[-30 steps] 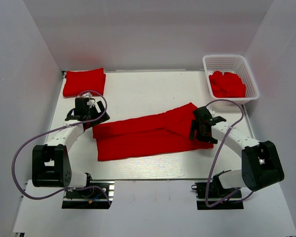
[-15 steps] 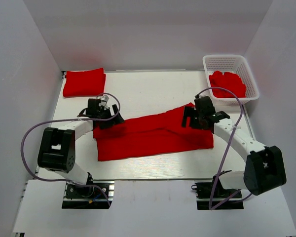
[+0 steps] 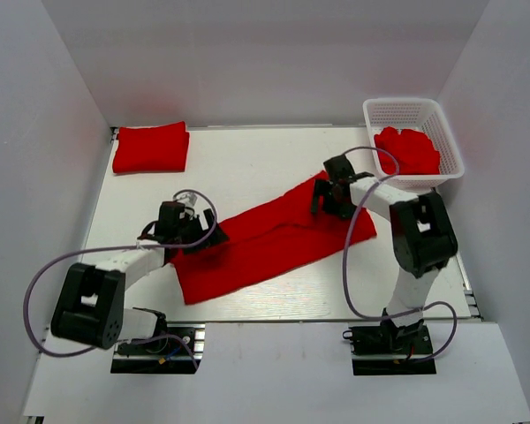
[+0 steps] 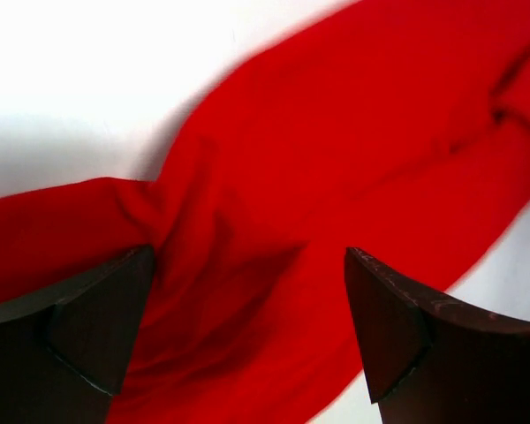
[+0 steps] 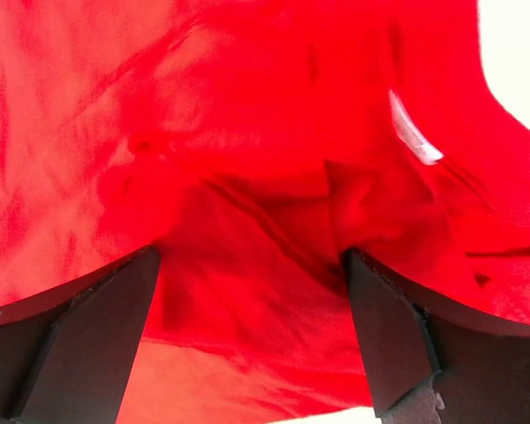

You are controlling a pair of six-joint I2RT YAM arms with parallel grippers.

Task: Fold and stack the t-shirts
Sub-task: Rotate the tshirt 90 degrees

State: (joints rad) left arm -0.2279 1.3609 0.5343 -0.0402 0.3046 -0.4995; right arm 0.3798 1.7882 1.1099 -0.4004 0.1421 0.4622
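A bright red t-shirt lies spread on a slant across the middle of the white table. My left gripper is open over its left end; the left wrist view shows the cloth between and under the wide-apart jaws. My right gripper is open over its far right end; the right wrist view shows rumpled cloth between the jaws and a white label beyond them. A folded red t-shirt lies at the back left.
A white lattice basket at the back right holds crumpled red t-shirts. White walls close in the table on the left, back and right. The arm bases stand at the near edge.
Both grippers have moved onto the ends of the middle shirt, the left one down and right, the right one up and left. The shirt now lies narrower and more slanted.
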